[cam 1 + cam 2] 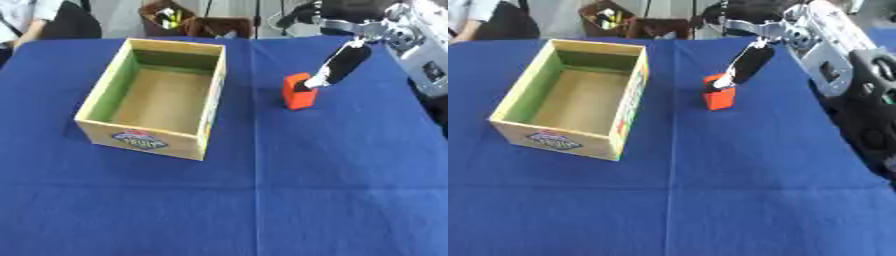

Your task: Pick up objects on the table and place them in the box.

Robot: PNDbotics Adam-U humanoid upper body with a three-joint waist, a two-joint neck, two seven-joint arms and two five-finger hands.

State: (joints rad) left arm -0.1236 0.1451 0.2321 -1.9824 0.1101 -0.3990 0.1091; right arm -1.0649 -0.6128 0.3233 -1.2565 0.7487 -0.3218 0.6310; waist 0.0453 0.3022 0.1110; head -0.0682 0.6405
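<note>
An orange block [300, 98] stands upright on the blue tablecloth [332, 190], to the right of an open cardboard box [140, 140] with a green inner wall and a printed label on its front. The box is empty. My right hand [342, 62] reaches down from the upper right. One long black finger is stretched straight, and its tip hovers in front of the top near edge of the block. Nothing curls round the block. The rest of that hand is dark and blurred near the top edge. My left hand shows in neither view.
My silver and black right arm [833, 55] fills the right edge. Brown containers [171, 17] with small items stand beyond the table's far edge. The cloth spreads wide in front of the box and block.
</note>
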